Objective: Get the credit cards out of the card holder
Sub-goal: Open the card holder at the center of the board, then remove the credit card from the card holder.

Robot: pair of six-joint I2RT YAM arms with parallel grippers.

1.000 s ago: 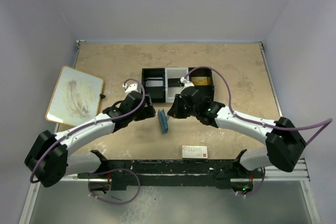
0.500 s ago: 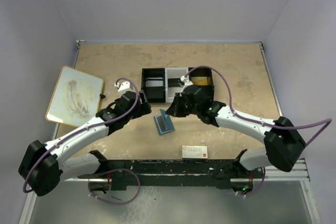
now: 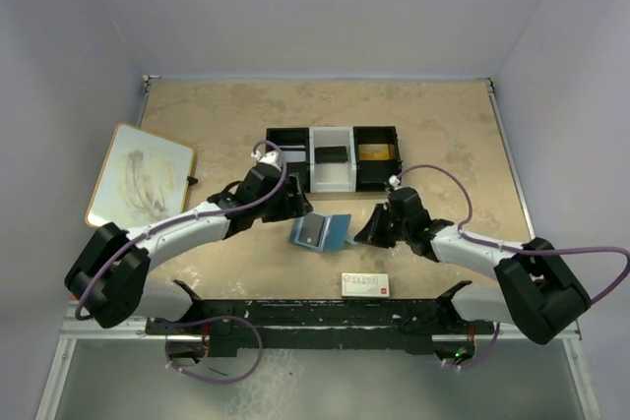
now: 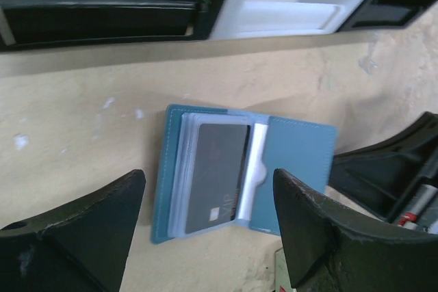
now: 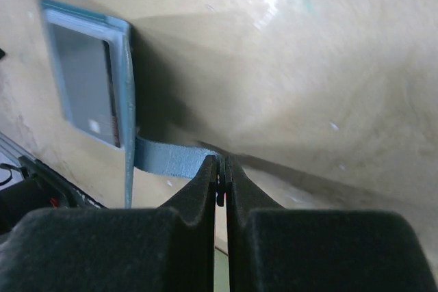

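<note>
Left jaws: spread wide, low over the surface, the card holder lying ahead between the two tips, apart from both. Right jaws: pressed together, pinching the snap tab at the holder's right edge. Card holder: open on the surface with its right flap raised, just in front of the tray, between the two arms. Counted: one card holder; one dark card in its clear pocket; one gold-yellow card in the tray's right compartment; three tray compartments.
</note>
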